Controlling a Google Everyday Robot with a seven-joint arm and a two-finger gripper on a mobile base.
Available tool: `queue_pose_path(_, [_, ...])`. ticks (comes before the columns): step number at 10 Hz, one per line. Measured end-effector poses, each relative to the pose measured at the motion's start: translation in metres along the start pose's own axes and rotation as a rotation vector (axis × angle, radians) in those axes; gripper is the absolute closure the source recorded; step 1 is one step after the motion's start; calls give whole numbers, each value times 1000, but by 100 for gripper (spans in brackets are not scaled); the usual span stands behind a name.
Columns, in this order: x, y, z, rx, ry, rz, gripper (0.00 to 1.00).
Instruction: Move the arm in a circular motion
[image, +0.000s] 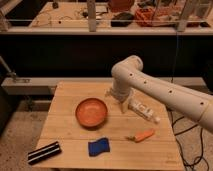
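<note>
The glossy white arm (165, 92) reaches in from the right edge, bends at a bulbous joint (127, 70) above the back of the wooden table (65, 127), and drops to a narrow tip. The gripper (121, 104) hangs at that tip well above the table, right of an orange bowl (91, 112) and beside the left end of a clear plastic bottle (143, 111). It holds nothing that I can see.
A blue sponge (99, 146) and an orange carrot-like piece (142, 135) lie near the table's front. A black-and-white striped object (44, 152) sits at the front left corner. A dark counter and railing (90, 30) stand behind the table.
</note>
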Motion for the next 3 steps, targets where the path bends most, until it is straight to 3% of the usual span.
queue_pose_path(2, [36,-14,7,-4,16,24,20])
queue_pose_path(3, [65,-13,10,-10,29,61,20])
